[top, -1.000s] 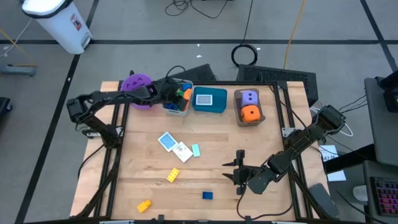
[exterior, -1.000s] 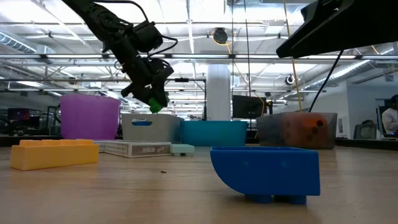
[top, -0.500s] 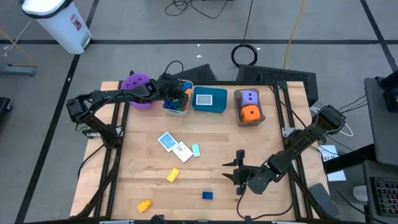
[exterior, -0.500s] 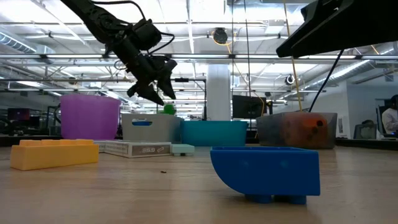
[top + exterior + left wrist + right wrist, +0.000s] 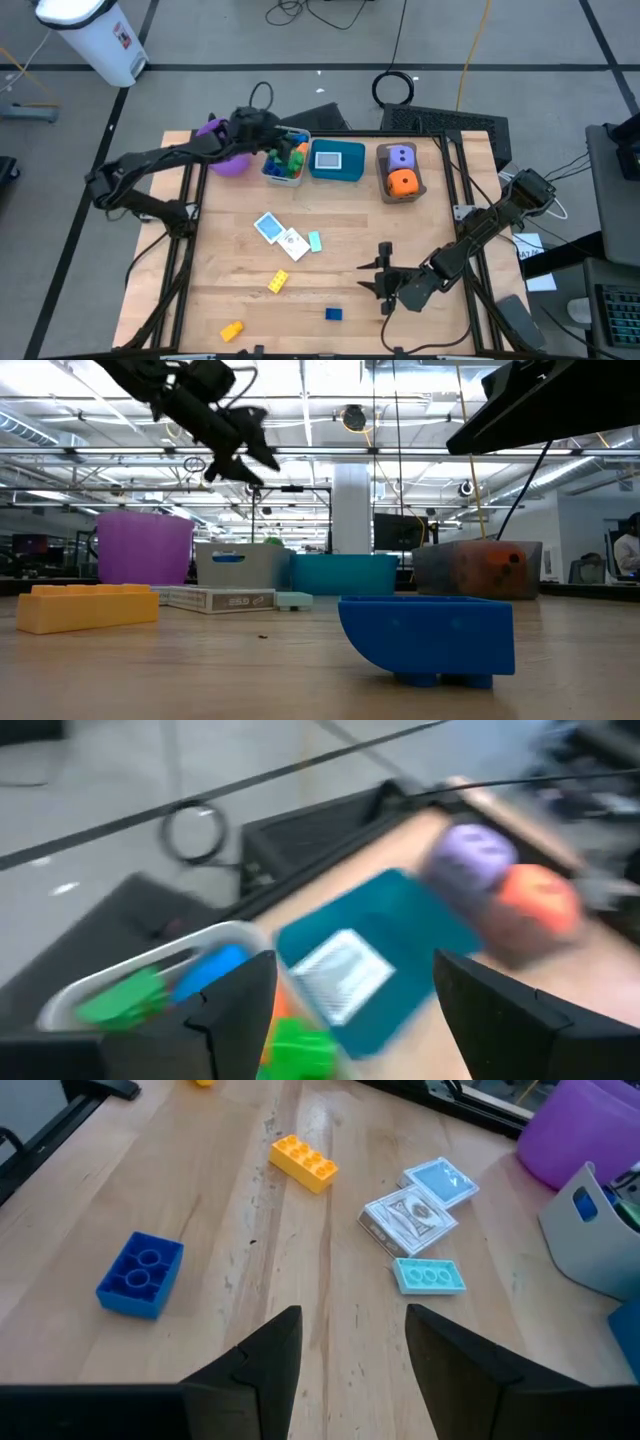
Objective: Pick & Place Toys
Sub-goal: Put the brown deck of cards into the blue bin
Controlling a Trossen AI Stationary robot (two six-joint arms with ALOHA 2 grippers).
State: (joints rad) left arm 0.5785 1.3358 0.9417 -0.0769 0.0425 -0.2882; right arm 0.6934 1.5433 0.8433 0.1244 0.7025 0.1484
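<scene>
My left gripper (image 5: 276, 140) (image 5: 250, 458) (image 5: 355, 968) hangs open and empty above the grey bin (image 5: 284, 166) (image 5: 70, 1000), which holds green (image 5: 300, 1046), blue and orange bricks. My right gripper (image 5: 376, 280) (image 5: 352, 1316) hovers open over the near right of the table. Loose toys lie flat on the wood: a blue brick (image 5: 333, 314) (image 5: 140, 1274), a yellow brick (image 5: 277, 282) (image 5: 303, 1161), another yellow brick (image 5: 231, 330), a teal brick (image 5: 430, 1275) and two cards (image 5: 268, 226) (image 5: 292, 243).
A purple bucket (image 5: 222, 160) stands left of the grey bin. Right of it are a teal bin (image 5: 337, 160) with a card inside and a brown bin (image 5: 400, 175) holding a purple die (image 5: 401, 155) and an orange die (image 5: 402, 182). Black frame rails run along both table sides.
My left gripper has opened and let go of a green brick, which has dropped into the grey bin. The gripper has then risen above the bin and tipped nearer to level.
</scene>
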